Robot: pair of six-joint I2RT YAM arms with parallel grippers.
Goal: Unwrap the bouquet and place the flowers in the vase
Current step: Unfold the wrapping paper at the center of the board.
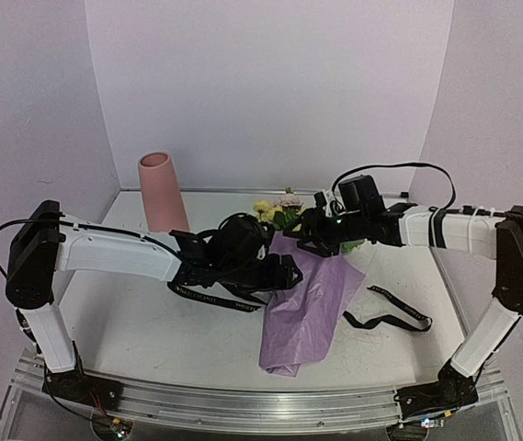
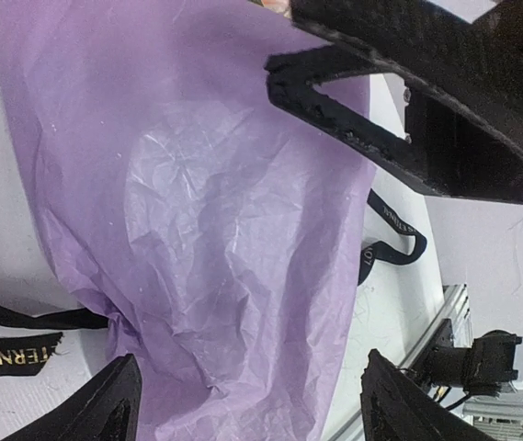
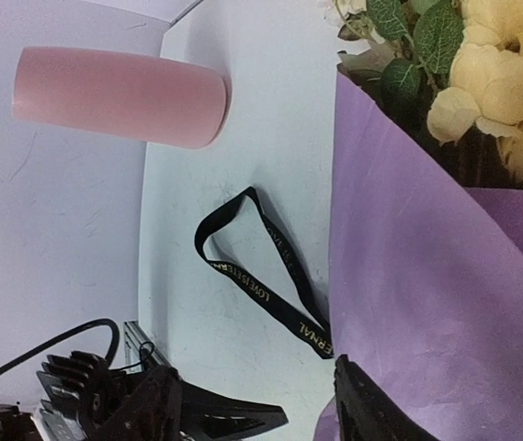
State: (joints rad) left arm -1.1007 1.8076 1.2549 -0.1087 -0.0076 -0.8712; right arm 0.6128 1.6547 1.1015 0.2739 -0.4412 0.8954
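Observation:
The bouquet lies mid-table, its lilac paper (image 1: 305, 308) spread loose toward the front and the yellow and pink flowers (image 1: 278, 212) at its far end. The salmon vase (image 1: 163, 191) stands upright at the back left. My left gripper (image 1: 285, 273) hovers over the paper's left side; in the left wrist view my left gripper (image 2: 250, 367) is open, with crinkled paper (image 2: 197, 211) below and nothing pinched. My right gripper (image 1: 305, 231) sits at the right side of the flowers. In the right wrist view my right gripper (image 3: 261, 409) is open, with the flowers (image 3: 491, 83), the paper (image 3: 436, 276) and the vase (image 3: 119, 96) ahead.
One black ribbon (image 1: 213, 296) lies on the table left of the paper, under the left arm. A second ribbon (image 1: 394, 318) lies to the paper's right. White walls close in the table on three sides. The two grippers are close together above the bouquet.

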